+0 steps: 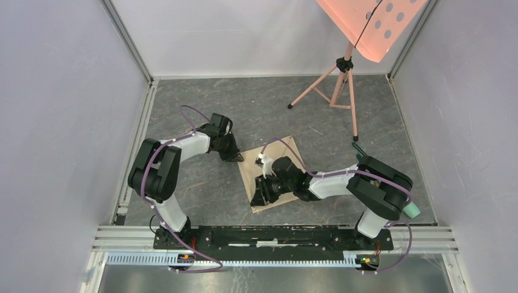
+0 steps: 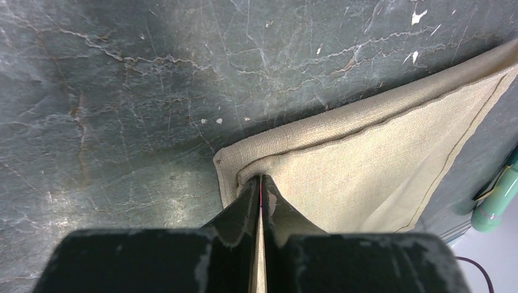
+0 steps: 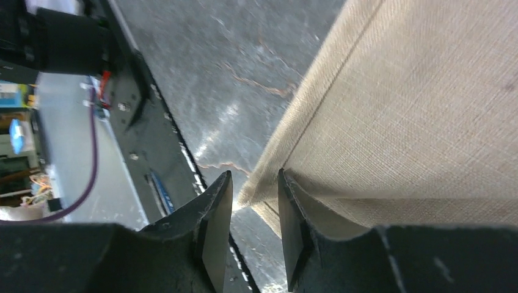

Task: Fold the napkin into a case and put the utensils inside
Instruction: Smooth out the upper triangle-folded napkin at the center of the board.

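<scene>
The beige napkin (image 1: 282, 149) lies flat on the grey table, between the two arms. My left gripper (image 1: 238, 157) is at its far left corner. In the left wrist view the jaws (image 2: 261, 180) are shut on that corner of the napkin (image 2: 366, 159), with cloth pinched between them. My right gripper (image 1: 258, 195) is at the napkin's near left corner. In the right wrist view its jaws (image 3: 255, 177) stand a little apart, with the corner tip of the napkin (image 3: 415, 104) in the gap. No gold utensils show clearly in any view.
A mint-green cylinder (image 1: 410, 210) lies by the right arm's base and also shows in the left wrist view (image 2: 498, 195). A pink tripod (image 1: 339, 82) carrying an orange perforated panel (image 1: 372, 24) stands at the back right. The black base rail (image 1: 269, 235) runs along the near edge.
</scene>
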